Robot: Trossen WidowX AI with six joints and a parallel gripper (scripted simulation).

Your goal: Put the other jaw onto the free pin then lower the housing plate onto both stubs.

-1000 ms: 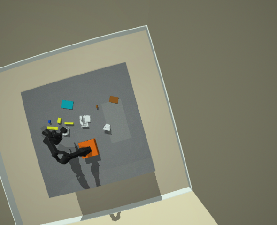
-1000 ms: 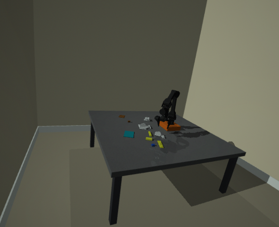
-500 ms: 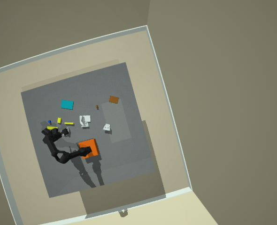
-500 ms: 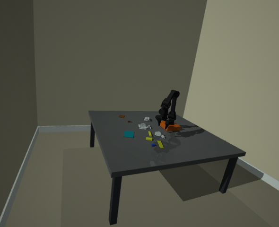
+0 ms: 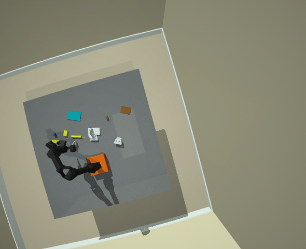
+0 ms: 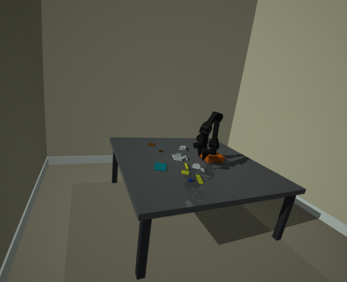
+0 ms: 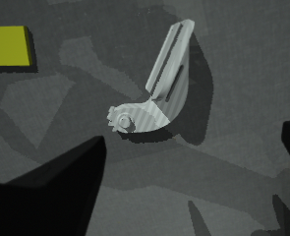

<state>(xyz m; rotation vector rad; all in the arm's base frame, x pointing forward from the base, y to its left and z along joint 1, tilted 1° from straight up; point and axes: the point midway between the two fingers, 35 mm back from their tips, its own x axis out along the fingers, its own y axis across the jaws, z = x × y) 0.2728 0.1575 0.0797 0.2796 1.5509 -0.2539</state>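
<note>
The loose white jaw (image 5: 74, 143) (image 6: 196, 165) (image 7: 160, 114) lies on the table. In the wrist view its toothed, round-holed end points left and its long grooved arm points up and right. My gripper (image 5: 68, 146) (image 6: 199, 151) (image 7: 192, 137) is open and empty, above the table beside the jaw; the jaw shows ahead of the gap between the fingertips. The white base with the other jaw (image 5: 93, 138) (image 6: 179, 157) sits near the table's middle; its pins are too small to make out. The white housing plate (image 5: 117, 140) (image 6: 183, 147) lies apart, with two round holes.
A yellow bar (image 5: 76, 136) (image 6: 186, 166), a yellow block (image 5: 65, 133) (image 6: 185, 172), another yellow bar (image 5: 55, 141) (image 6: 199, 178) and a blue cube (image 5: 54, 134) (image 6: 190, 180) lie near the loose jaw. A teal plate (image 5: 74, 115) (image 6: 160, 167) and brown pieces lie farther off.
</note>
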